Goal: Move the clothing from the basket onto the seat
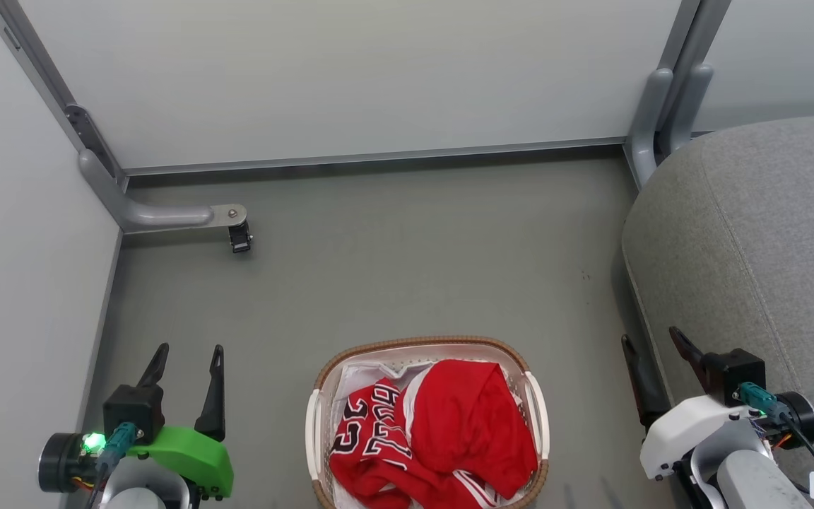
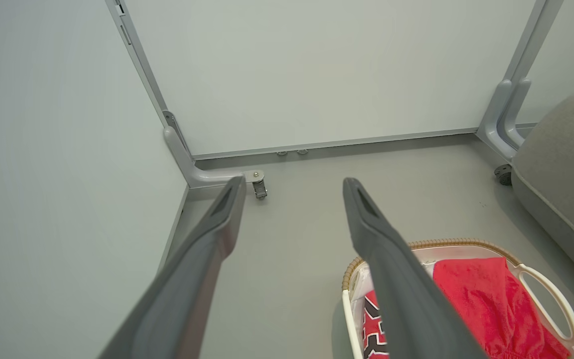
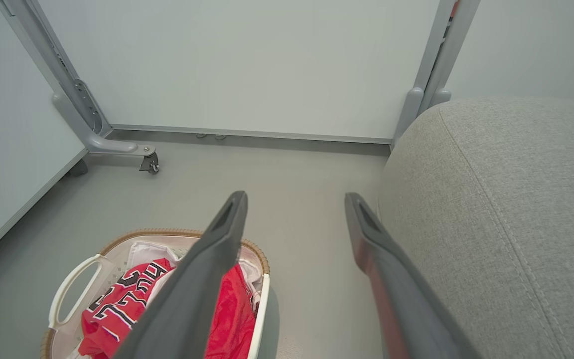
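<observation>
Pick not begun: the left gripper and right gripper gaped empty flanking the basket; next, I judged, one had to pinch the clothing

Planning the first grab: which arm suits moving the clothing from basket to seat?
Probably right: the right gripper hangs open between basket and seat; the left gripper, also open, is across the basket from it.

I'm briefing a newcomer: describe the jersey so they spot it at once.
Left of the big grey seat, an oval white basket with a brown woven rim stands on the floor. In its left half lies the red jersey; unlike the plain red garment beside it, it bears black-and-white lettering.
</observation>
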Tool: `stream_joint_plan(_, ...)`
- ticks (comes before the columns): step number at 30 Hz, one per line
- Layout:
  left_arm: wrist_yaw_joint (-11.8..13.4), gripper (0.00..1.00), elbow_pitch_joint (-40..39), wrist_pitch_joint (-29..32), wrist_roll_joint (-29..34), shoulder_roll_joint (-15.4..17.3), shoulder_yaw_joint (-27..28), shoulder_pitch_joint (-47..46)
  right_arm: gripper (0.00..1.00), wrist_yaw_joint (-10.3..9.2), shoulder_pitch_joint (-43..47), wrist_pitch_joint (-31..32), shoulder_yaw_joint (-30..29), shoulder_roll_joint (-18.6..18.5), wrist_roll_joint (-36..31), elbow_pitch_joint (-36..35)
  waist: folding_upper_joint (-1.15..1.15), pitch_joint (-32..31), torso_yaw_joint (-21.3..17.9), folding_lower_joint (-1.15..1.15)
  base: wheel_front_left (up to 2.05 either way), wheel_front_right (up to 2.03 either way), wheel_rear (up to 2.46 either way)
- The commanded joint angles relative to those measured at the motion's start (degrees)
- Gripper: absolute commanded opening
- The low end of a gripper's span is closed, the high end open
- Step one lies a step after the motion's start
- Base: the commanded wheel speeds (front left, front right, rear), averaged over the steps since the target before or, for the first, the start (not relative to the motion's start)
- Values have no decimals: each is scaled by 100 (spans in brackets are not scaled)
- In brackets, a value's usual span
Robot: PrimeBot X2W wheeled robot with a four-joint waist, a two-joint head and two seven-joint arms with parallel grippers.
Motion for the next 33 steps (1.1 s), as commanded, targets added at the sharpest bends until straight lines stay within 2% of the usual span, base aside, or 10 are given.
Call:
stream_joint_plan(1, 0, 100, 15, -60, 99, 7, 15, 7, 100, 0, -28, -58, -4, -19, -110, 33, 0, 3, 1, 0, 0, 0, 0)
stream_joint_plan(12, -1, 100, -34, -43, -111, -93, -27, -92, 100, -1, -212, -57, -146, 79, -133, -305, 0, 326, -136, 0, 0, 0, 0)
stream_joint_plan(21, -1, 100, 285, -42, -461, -122, -627, -530, 100, -1, -742, -56, -154, 215, -158, -620, 0, 1162, -412, 0, 0, 0, 0)
stream_joint_plan(33, -1, 100, 774, -41, -910, 13, -1610, -1467, 100, -1, -1497, -56, -90, 449, -199, -1062, 0, 2402, -838, 0, 0, 0, 0)
